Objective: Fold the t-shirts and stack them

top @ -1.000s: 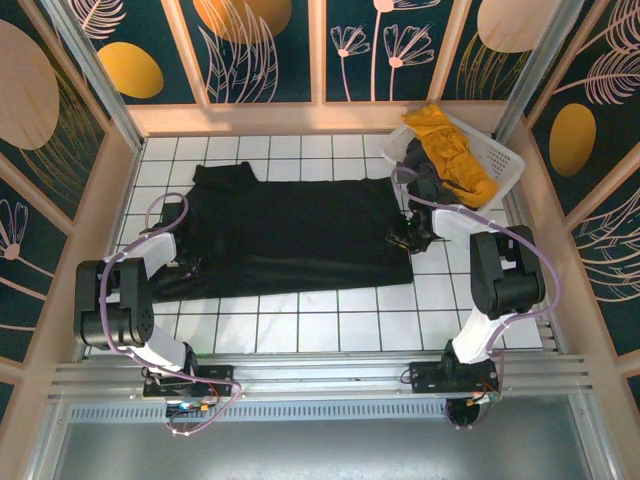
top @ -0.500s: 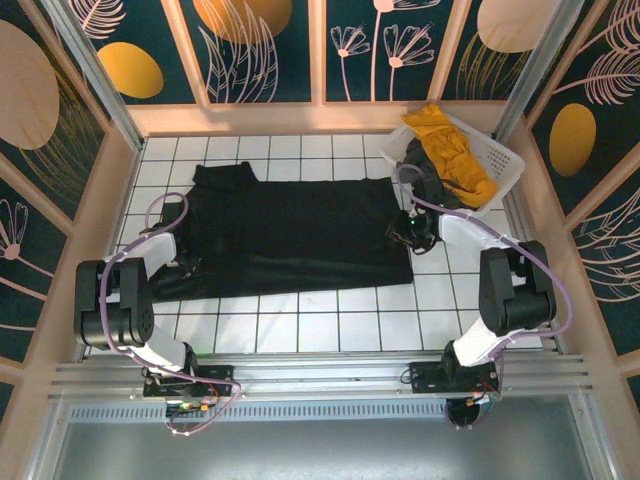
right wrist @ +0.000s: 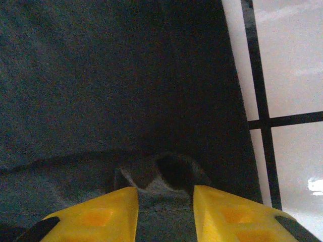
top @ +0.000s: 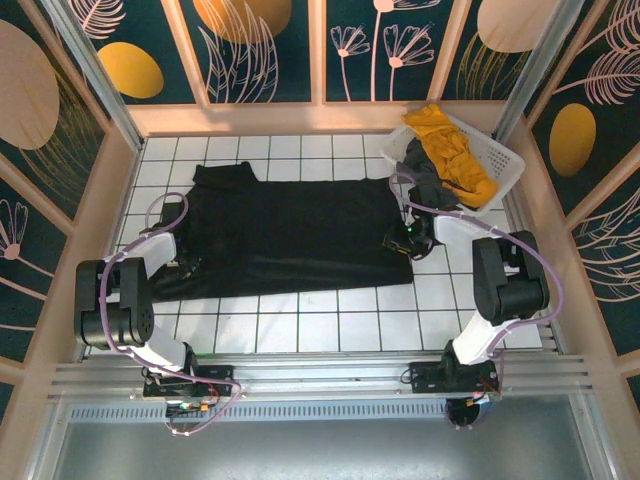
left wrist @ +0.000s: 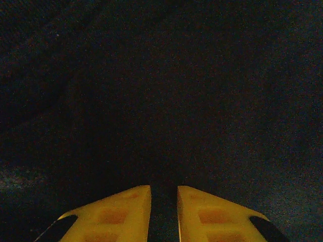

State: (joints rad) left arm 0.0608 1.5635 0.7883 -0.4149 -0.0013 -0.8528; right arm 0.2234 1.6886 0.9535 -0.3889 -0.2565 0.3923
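Black t-shirt (top: 290, 235) lies spread flat across the white-tiled worktop (top: 330, 320), left of centre, opened out presumably so its edges can be taken and folded over. At its left edge the left end effector (top: 192, 266) is down on the cloth, jaws narrow with only a dark slit between them; whether cloth sits in that slit I cannot tell. At the shirt's right edge, just beside bare tile, the right end effector (top: 408, 238) has its jaws partly closed around a small raised pucker of black cloth, a pinch that looks meant to lift that side. Farther right, at the back corner, the white slotted basket (top: 507, 160) holds the mustard yellow t-shirt (top: 455, 150) and the dark grey t-shirt (top: 425, 182), heaped and unfolded, apparently waiting their turn. No brand, label or writing is readable anywhere.
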